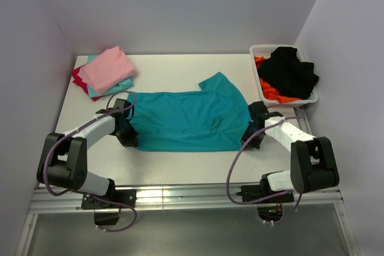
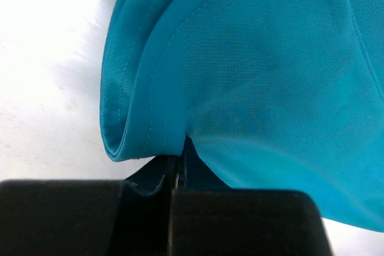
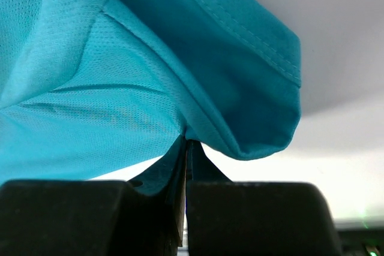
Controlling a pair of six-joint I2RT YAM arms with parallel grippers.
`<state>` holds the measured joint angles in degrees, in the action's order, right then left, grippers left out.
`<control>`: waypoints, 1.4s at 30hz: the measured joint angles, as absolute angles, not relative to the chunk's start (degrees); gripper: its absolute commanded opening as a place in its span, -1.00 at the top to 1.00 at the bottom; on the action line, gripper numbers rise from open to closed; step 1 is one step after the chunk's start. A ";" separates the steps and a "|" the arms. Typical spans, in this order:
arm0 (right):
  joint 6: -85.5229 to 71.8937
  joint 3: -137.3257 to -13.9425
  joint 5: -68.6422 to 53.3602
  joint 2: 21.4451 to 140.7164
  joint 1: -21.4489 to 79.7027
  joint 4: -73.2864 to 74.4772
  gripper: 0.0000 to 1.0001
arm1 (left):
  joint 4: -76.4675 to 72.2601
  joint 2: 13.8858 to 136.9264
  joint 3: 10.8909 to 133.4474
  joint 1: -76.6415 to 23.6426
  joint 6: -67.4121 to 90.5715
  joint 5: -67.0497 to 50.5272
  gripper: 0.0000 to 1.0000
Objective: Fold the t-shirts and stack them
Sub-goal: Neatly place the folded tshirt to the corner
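Note:
A teal t-shirt (image 1: 186, 119) lies spread across the middle of the table, one sleeve pointing to the back. My left gripper (image 1: 128, 129) is shut on its left edge; the left wrist view shows the hemmed cloth (image 2: 252, 76) pinched between the closed fingers. My right gripper (image 1: 252, 127) is shut on its right edge; the right wrist view shows the folded hem (image 3: 240, 88) pinched the same way. A stack of folded t-shirts sits at the back left: pink (image 1: 108, 69) on top, lighter teal (image 1: 120, 86) and red (image 1: 78, 77) beneath.
A white mesh basket (image 1: 262, 50) stands at the back right, holding black cloth (image 1: 289, 71) over orange cloth (image 1: 273, 92). Grey walls close in the left, back and right. The table's front edge runs just beyond the arm bases.

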<state>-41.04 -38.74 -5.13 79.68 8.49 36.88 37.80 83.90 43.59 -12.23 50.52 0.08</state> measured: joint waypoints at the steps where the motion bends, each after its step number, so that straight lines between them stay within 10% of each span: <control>1: -41.15 -37.67 -4.75 77.89 8.49 38.30 1.00 | 37.58 83.35 43.13 -12.60 50.57 -0.21 0.99; 12: -42.94 -38.20 -0.99 66.74 9.23 53.08 0.94 | 42.74 74.87 40.69 -19.42 53.45 -1.69 0.85; 17: -43.31 -39.40 -0.36 63.92 9.23 59.77 -0.66 | 49.23 71.46 42.89 -20.29 54.85 -2.81 -0.56; 19: -42.85 -42.06 0.25 63.51 9.23 62.74 -0.68 | 53.01 71.07 46.46 -20.29 54.89 -3.22 -0.72; 27: -42.11 -64.90 0.95 69.23 9.23 67.26 -0.65 | 61.84 73.36 69.41 -20.25 53.69 -2.09 -0.75; 42: -35.27 -133.25 -5.82 130.56 8.58 64.73 -0.62 | 54.02 113.14 101.75 -6.66 46.54 -6.46 -0.45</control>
<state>-35.27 -133.25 -5.82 130.56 8.58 64.73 54.02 113.14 101.75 -6.66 46.54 -6.46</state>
